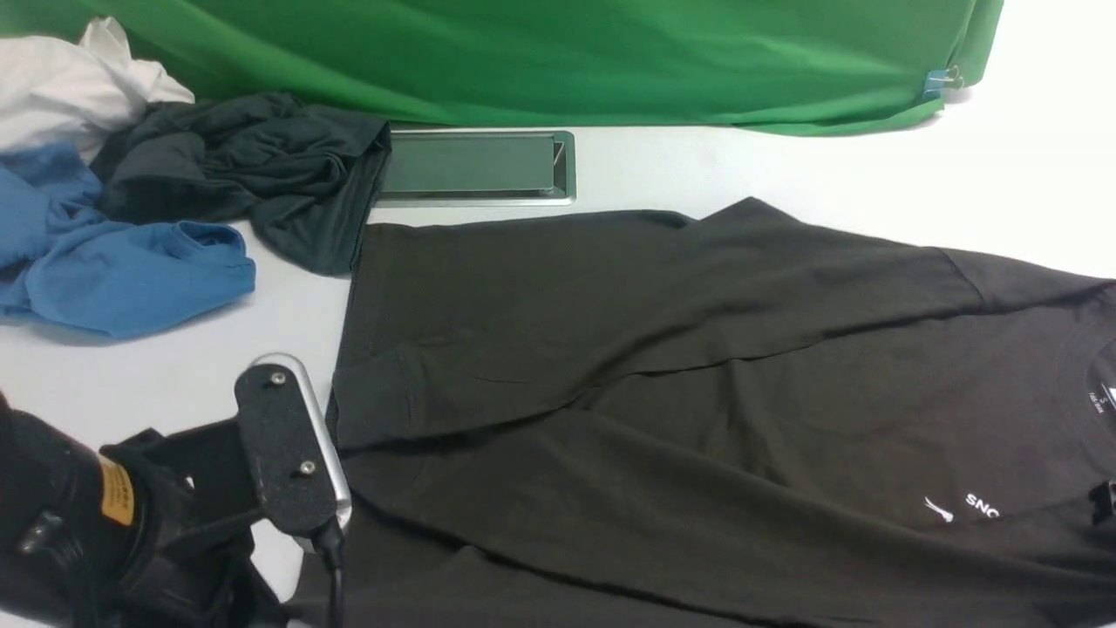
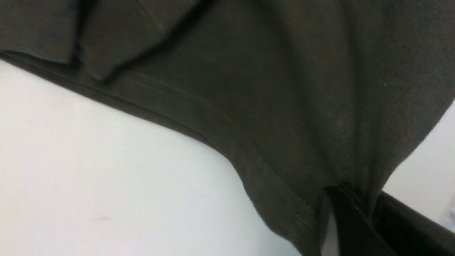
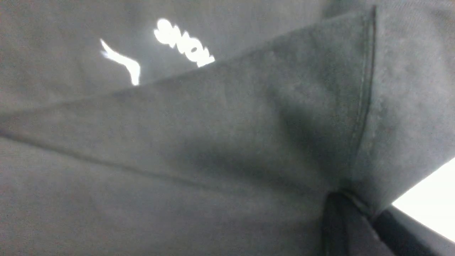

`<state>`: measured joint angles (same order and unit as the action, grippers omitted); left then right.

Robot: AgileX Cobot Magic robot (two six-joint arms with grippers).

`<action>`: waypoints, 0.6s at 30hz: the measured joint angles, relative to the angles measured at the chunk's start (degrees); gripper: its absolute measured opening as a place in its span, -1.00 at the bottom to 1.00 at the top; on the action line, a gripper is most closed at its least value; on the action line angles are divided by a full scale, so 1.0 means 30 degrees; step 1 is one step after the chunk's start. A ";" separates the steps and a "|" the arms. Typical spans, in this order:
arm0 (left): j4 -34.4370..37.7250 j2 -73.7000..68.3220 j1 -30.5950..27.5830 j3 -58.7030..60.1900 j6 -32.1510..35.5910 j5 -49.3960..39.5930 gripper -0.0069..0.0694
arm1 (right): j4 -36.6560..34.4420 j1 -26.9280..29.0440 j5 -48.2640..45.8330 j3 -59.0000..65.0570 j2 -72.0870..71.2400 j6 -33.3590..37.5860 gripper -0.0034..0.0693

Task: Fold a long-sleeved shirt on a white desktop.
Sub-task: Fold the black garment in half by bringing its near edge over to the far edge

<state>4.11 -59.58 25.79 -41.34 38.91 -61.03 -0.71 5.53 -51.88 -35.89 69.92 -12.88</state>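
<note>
The long-sleeved shirt (image 1: 663,366) lies spread on the white surface (image 1: 785,166), taking up the middle and right of our front view. Its hem is toward our left and its collar runs off the right edge. One sleeve (image 1: 610,349) is folded slantwise across the body, with its cuff resting near the hem, and a second fold runs below it along the near side. The small white print (image 1: 981,506) shows near the right edge, partly covered by the fabric, and the white neck label (image 1: 1105,397) sits above it. In the left wrist view our left claw (image 2: 369,206) is clamped onto the shirt just beside the stitched hem. The cloth is bunched between the two dark fingers (image 2: 352,227) and drapes away from them over the bare surface. In the right wrist view our right claw (image 3: 362,209) pinches the shirt the same way, gripping a gathered fold below a seamed edge, with the print (image 3: 183,42) farther off on the cloth. In the front view our left arm (image 1: 105,523) and its wrist camera (image 1: 288,445) sit at the shirt's near-left corner. Beyond the shirt lies a metal-framed hatch (image 1: 475,166), and behind that hangs the green backdrop (image 1: 523,52). At far left a dark garment (image 1: 261,166), a blue garment (image 1: 113,262) and a white cloth (image 1: 61,87) are heaped together, the dark one just beside the shirt's far-left corner.
</note>
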 joint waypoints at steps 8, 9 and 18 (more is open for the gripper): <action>-0.2127 -0.0039 0.0000 0.0000 -0.0862 0.3603 -0.74 | -0.0222 0.0000 0.0551 -0.1954 0.2036 0.0389 -0.77; -0.2608 -0.0133 0.0000 0.0000 -0.1097 0.4439 -0.74 | -0.0328 0.0000 0.0753 -0.2660 0.2622 0.0642 -0.77; -0.4648 -0.3646 -0.0030 -0.0464 -0.1586 0.8155 -0.74 | -0.1189 0.0000 0.0787 -0.7801 0.6818 0.2289 -0.77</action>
<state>-9.84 -70.52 25.70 -42.73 34.15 -36.57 -4.28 5.53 -49.52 -59.29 90.37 -6.02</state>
